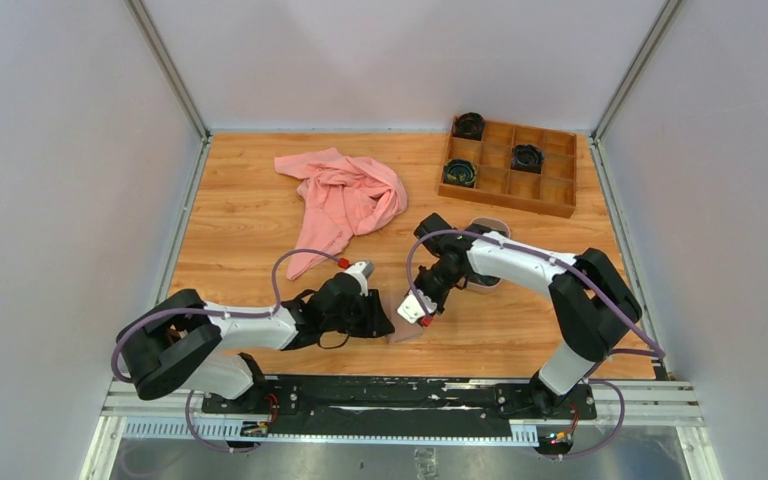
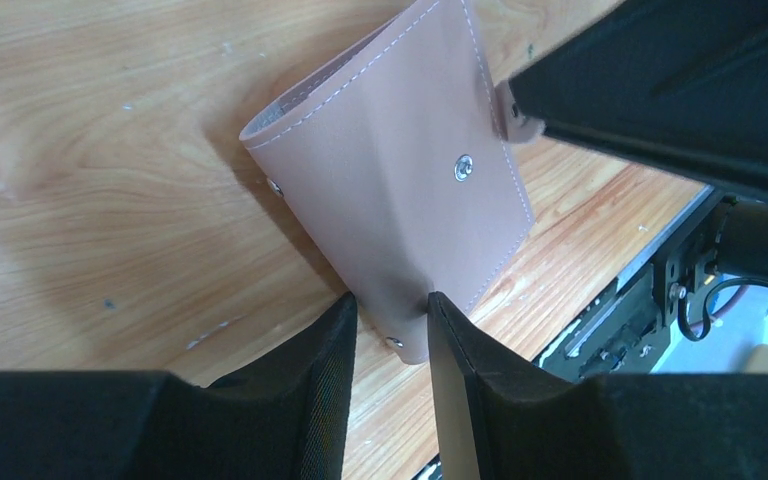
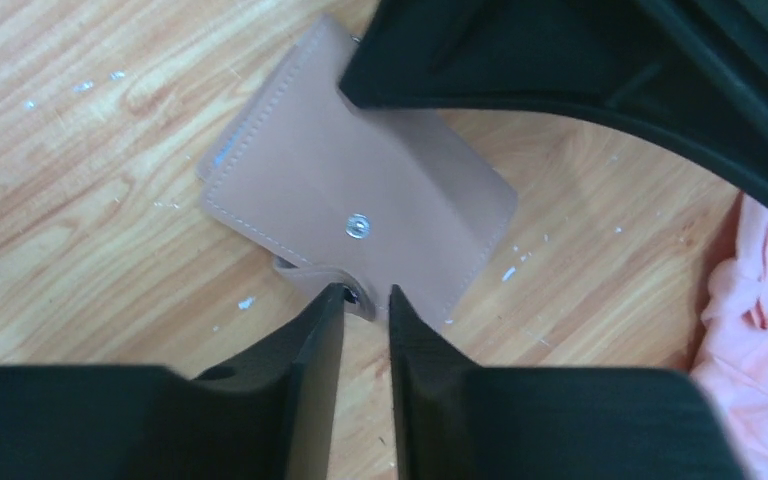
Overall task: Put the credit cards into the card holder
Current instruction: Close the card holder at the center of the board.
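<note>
Top external view: the card holder point(image 1: 406, 333) is resting on the worktop point(image 1: 240, 230) at 6 o'clock, between the left hand point(image 1: 385, 322) and the right hand point(image 1: 422, 314). A pink cloth point(image 1: 345, 198) is lying at 11 o'clock from it, and a wooden compartment box point(image 1: 510, 165) at 1 o'clock.

Left wrist view: the left hand is clamping the folded card holder's near edge, with both fingers point(image 2: 335, 345) pressing against it. The snap stud point(image 2: 463, 167) is facing up.

Right wrist view: the right hand's fingers point(image 3: 322, 320) are standing slightly apart, straddling the strap tab point(image 3: 300, 270) at the holder's 6 o'clock edge.
</note>
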Tool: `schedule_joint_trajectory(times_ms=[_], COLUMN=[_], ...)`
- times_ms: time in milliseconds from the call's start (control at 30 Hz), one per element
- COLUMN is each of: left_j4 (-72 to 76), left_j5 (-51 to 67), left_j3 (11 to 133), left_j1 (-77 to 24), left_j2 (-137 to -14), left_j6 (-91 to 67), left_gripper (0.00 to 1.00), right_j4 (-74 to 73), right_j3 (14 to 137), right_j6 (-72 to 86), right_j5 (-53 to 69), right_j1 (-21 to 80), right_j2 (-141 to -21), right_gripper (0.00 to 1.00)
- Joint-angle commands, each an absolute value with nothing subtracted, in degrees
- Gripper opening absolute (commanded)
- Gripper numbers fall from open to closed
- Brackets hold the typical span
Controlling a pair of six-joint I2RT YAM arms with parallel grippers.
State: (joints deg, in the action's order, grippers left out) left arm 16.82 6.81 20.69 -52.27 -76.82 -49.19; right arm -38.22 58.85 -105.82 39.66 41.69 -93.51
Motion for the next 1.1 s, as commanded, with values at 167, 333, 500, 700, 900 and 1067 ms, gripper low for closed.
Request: schedule_joint_trajectory(times_ms=[167,333,500,700,900,1067], left_j4=[19.81,21.01,22.82,24.08,24.43,24.43], left_j5=[2.57,1.06,0.09,-3.69,-5.27,-5.54], left_j3=[20.13,20.65,20.15,18.75,17.28,17.23], left_j1=[-54.55,-55.55,-56.44,-57.71,-57.77,-57.81], left_j2=[-81.12,-82.87,-83.87,-82.35,-79.84,-79.12], left_j6=[-54.22,-55.11,-57.81,-60.80,-61.96,-62.05], left_gripper=[0.36,0.36,0.37,0.37,0.38,0.38], right_j4=[-38.77,-37.51,-35.38,-33.09,-31.74,-31.99], right_j3=[61.37,57.92,55.36,55.41,53.81,55.36], right_j6=[-86.36,-72.38,-46.12,-23.90,-16.91,-14.73], right_j5=[36.11,34.98,40.87,41.76,48.29,50.83], right_j1=[36.28,35.95,35.69,27.69,25.69,27.53], right_j2=[-84.62,-78.28,-78.13,-83.40,-90.30,-92.89], right_gripper=[0.61,0.66,0.63,0.62,0.65,0.66])
